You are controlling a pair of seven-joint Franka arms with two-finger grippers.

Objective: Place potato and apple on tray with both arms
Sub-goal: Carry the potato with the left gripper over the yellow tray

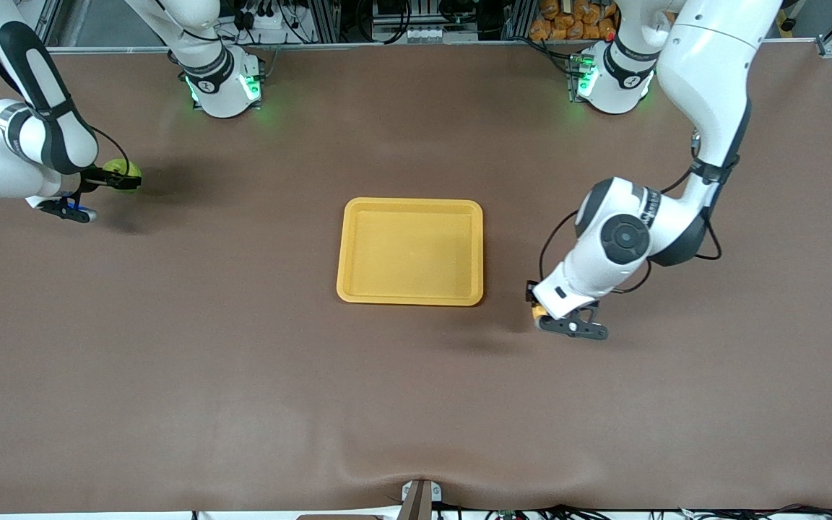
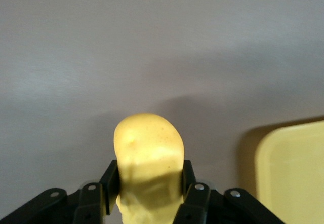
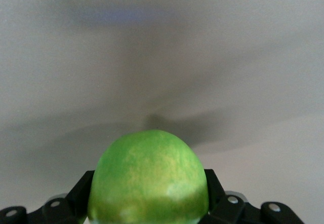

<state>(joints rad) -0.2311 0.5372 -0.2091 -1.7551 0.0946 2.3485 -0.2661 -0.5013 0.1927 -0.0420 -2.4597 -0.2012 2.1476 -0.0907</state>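
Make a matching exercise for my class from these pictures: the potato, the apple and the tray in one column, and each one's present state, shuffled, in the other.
Things:
1. potato
2. apple
3. tray

States:
A. lies on the table between the two arms, with nothing in it
B. gripped by the right gripper over the right arm's end of the table
C. gripped by the left gripper beside the tray

Pairs: 1-C, 2-B, 3-A
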